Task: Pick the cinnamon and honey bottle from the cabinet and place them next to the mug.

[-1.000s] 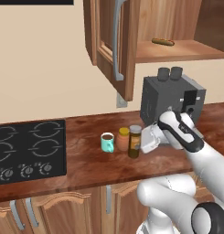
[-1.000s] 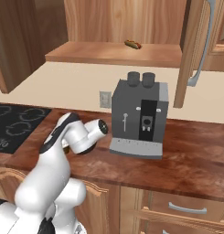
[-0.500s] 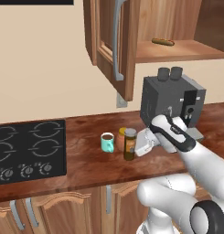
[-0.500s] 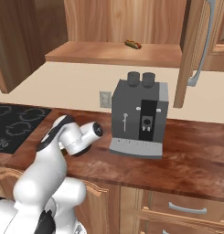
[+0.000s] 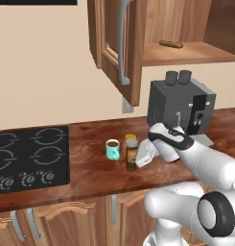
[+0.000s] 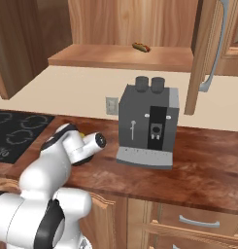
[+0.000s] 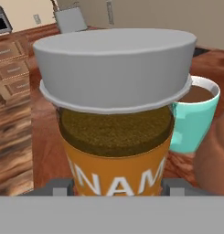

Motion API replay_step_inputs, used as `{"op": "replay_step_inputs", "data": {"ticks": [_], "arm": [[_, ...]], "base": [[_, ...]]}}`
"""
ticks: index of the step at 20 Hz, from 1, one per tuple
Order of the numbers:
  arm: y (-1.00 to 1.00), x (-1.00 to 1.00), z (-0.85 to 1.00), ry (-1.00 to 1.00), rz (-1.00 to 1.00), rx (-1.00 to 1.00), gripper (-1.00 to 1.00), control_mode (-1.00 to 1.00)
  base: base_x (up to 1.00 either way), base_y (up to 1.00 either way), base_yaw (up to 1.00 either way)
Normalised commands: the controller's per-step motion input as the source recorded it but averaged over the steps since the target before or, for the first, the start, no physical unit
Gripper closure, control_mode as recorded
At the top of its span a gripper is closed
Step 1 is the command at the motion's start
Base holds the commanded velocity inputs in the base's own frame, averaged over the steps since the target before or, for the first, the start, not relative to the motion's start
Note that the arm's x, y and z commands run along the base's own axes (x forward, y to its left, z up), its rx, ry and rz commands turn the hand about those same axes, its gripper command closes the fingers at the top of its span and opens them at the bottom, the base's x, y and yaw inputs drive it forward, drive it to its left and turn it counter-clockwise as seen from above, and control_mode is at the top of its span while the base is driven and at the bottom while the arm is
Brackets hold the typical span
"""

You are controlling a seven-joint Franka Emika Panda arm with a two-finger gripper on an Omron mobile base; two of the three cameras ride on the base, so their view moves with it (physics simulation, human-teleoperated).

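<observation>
Left base view: cinnamon is held upright in my gripper just right of the mug, honey bottle right behind it, so only the honey bottle sits where the task wants it; my gripper is at the cinnamon. Right base view: my arm hides all but the honey bottle's lid. Hand view: cinnamon sits between my fingertips, mug behind it, but contact is cut off.

Home kitchen, wooden wall cabinet (door open), stovetop, coffee machine, brown counter

The wooden counter carries mug, honey bottle, coffee machine.
</observation>
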Motion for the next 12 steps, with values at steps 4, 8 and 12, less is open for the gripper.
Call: {"op": "replay_step_inputs", "data": {"ticks": [4,8,12], "arm": [[0.05,0.11,-0.48,0.0,-0.01,0.0,1.0,-1.0],[0.01,0.1,-0.44,0.0,0.0,0.0,1.0,-1.0],[0.01,0.13,-0.41,0.0,0.0,0.0,1.0,-1.0]], "base": [[0.0,0.0,0.0],[0.0,0.0,0.0],[0.0,0.0,0.0]]}}
